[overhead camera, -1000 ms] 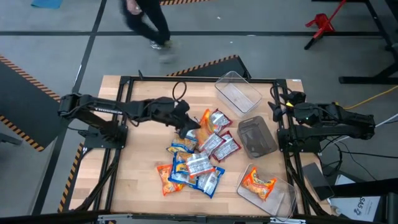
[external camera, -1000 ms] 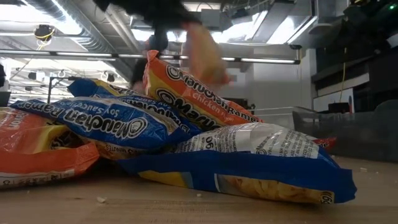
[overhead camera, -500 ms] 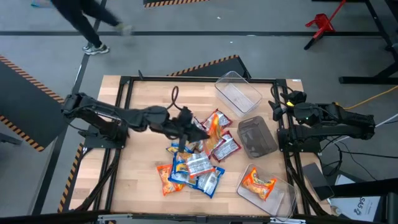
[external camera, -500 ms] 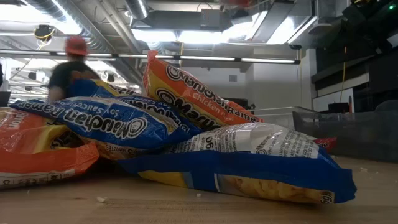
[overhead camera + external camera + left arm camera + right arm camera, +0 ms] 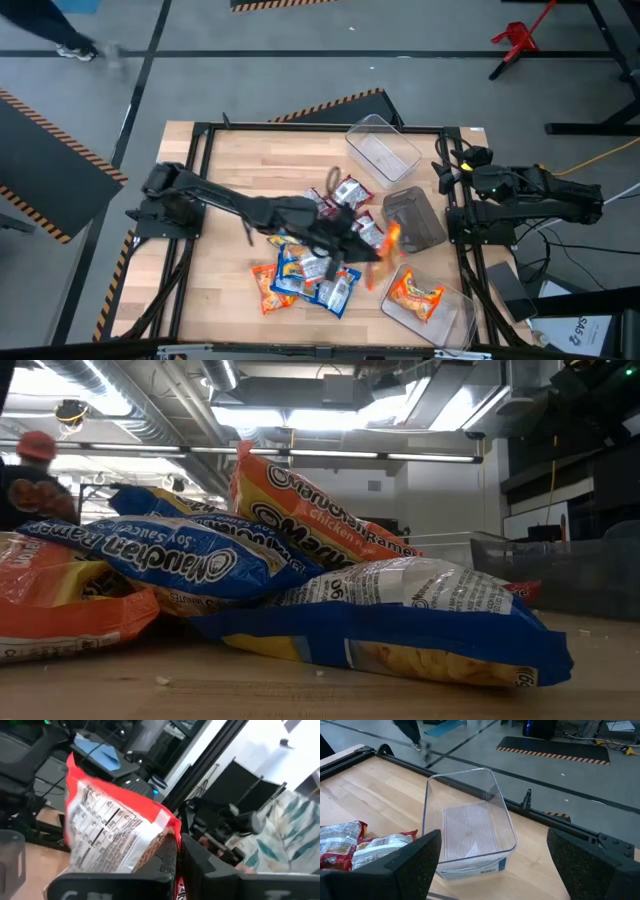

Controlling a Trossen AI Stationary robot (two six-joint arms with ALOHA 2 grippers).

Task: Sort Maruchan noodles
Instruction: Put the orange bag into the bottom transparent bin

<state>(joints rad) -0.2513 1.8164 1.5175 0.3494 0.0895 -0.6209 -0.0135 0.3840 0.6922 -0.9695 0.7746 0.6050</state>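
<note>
The Maruchan noodles lie as a heap of orange, blue and red packets (image 5: 310, 268) in the middle of the table; the low view shows them close up, a blue packet (image 5: 400, 622) in front. My left gripper (image 5: 372, 252) reaches over the heap's right side, shut on one orange-red packet (image 5: 389, 240) with a white printed back (image 5: 107, 837). Another orange packet (image 5: 415, 296) lies in the clear tub (image 5: 452, 318) at the near right. My right gripper (image 5: 495, 870) waits open at the table's right edge. My left gripper pinches the packet's edge (image 5: 167, 836) near one corner between its two shut fingers (image 5: 192, 855). The fingers lie about level and point toward the table's right side. The packet stands up past the fingertips, lifted clear of the heap and the table.
An empty clear tub (image 5: 382, 148) stands at the far right, also seen ahead of the right gripper as a clear tub (image 5: 470, 822). A dark grey tub (image 5: 413, 220) sits between the two clear ones. A person (image 5: 60, 30) walks on the floor beyond the table.
My left gripper, shut on the orange-red packet, has swung from the heap's far side toward the table's right and near edge, rising a little. The packet has come clear of the heap and now hangs near the dark grey tub and the near-right clear tub.
</note>
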